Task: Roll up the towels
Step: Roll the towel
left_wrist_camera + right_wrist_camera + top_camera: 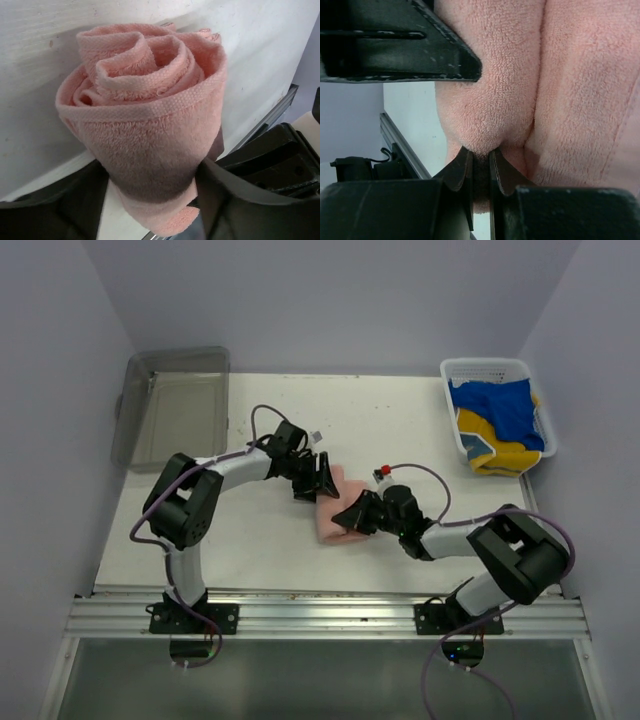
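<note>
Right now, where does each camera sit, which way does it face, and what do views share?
Top external: above and behind the bases, looking down at the table, tray, basket; both arms, left claw and right claw meeting on the pink towel.
Left wrist: on the left arm, facing the towel's spiral end; own fingers flank it.
Right wrist: on the right arm, close on a pinched towel fold; own fingertips show.
Shared: all see the towel; right wrist also catches a left claw finger.
</note>
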